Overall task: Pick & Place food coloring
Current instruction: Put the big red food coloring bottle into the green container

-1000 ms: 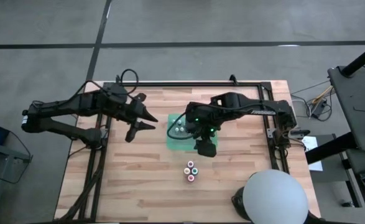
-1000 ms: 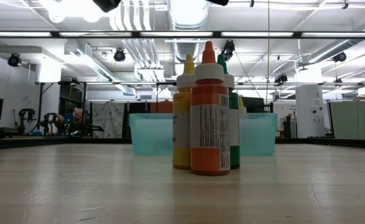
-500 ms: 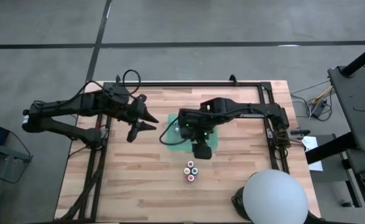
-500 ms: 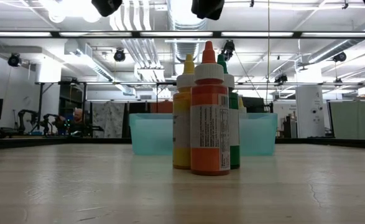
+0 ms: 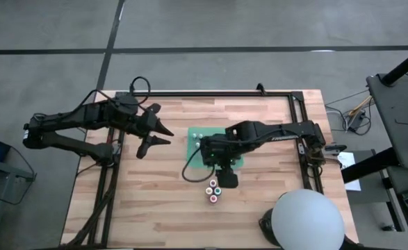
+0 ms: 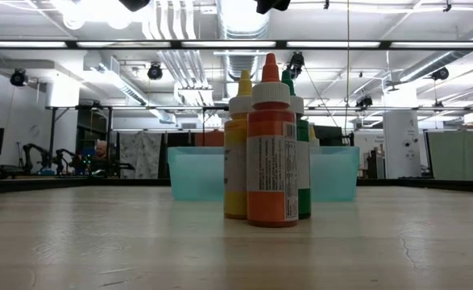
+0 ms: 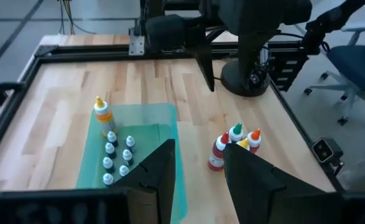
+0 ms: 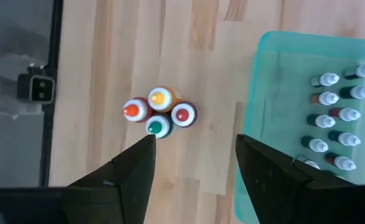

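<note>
Four food coloring bottles [image 5: 214, 191] with orange, yellow, red and green tops stand upright in a tight cluster [image 8: 159, 114] on the wooden table, near its near edge. They fill the low view's middle [image 6: 268, 153]. Several tiny bottles [image 8: 334, 118] and a taller yellow-orange dropper bottle [image 7: 101, 112] stand inside a translucent green tray [image 5: 198, 154]. My right gripper [image 5: 225, 179] hangs open above the table between tray and cluster, fingers pointing down [image 8: 194, 143]. My left gripper [image 5: 163, 136] waits open, raised left of the tray [image 7: 199, 149].
A black metal frame [image 5: 210, 93] borders the table's far, left and right sides. A white dome [image 5: 306, 221] sits at the near right corner. Bare wood [image 5: 148, 201] lies left of the cluster. A person [image 6: 101, 151] shows far off in the room.
My right gripper has travelled from above the green tray toward the table's near edge and now hangs just beside the four-bottle cluster, still open. The bottles and the tray have stayed where they were.
</note>
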Robot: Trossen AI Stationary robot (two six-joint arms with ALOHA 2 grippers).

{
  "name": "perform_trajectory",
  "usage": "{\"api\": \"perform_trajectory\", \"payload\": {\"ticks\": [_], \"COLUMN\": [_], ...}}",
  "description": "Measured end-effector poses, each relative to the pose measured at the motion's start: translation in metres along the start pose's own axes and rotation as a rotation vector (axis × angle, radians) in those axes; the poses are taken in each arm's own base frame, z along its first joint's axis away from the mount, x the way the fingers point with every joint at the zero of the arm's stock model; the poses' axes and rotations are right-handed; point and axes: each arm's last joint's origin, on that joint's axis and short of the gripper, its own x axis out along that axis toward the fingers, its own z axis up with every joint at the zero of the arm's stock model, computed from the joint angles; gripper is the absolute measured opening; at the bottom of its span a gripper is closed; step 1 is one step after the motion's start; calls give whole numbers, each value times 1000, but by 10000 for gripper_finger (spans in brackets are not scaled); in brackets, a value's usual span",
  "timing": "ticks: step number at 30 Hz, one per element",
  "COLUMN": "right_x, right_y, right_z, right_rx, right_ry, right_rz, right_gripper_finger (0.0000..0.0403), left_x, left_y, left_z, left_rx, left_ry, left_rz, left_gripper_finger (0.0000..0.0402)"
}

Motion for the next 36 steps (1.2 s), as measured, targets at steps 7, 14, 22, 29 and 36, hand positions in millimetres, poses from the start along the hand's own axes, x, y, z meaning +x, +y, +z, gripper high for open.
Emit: {"api": "perform_trajectory", "payload": {"ticks": [7,14,22,29,36], "right_x": [8,29,52,70,86], "right_y": [17,13,10,8,6], "right_z": [0,-4,-10,-12,-15], "right_rx": [42,97,41,3,-5], "right_ry": [-29,15,53,49,49], "right_rz": [-11,-34,-37,-20,2], "right_gripper_finger": [215,215,215,215,215], "left_x": [-5,-6,-5,-5,-5], "left_y": [-1,-1,-1,-1,-1], "left_z": [1,1,1,1,1], "left_rx": [64,69,64,63,63], "left_ry": [-16,-17,-16,-16,-16], "left_rz": [2,2,2,3,3], "left_gripper_finger": [108,108,108,108,108]}}
